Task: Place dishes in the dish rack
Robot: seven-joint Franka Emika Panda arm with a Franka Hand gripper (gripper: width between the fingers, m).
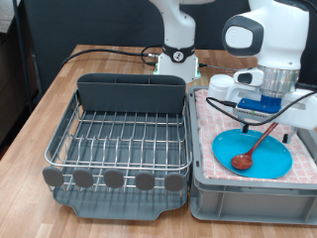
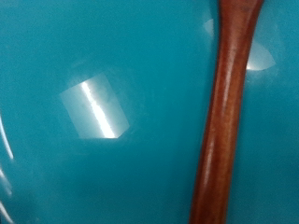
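Note:
The light-blue plate [image 1: 265, 157] lies on the pink checked cloth inside the grey bin at the exterior view's right. The reddish-brown wooden spoon [image 1: 254, 149] rests on the plate, bowl toward the exterior view's bottom. My gripper [image 1: 265, 117] hangs low over the spoon's handle end; its fingertips show beneath the hand. The wrist view is filled by the plate [image 2: 103, 112] with the spoon handle [image 2: 224, 112] crossing it; no fingers show there. The white mug [image 1: 226, 81] stands behind the gripper. The dish rack [image 1: 124, 139] stands empty at the left.
The grey plastic bin [image 1: 253, 198] with the pink checked cloth [image 1: 206, 119] sits right of the rack on the wooden table. The rack's tall grey cutlery compartment [image 1: 132, 93] is at its far end. The robot base [image 1: 178, 55] stands behind.

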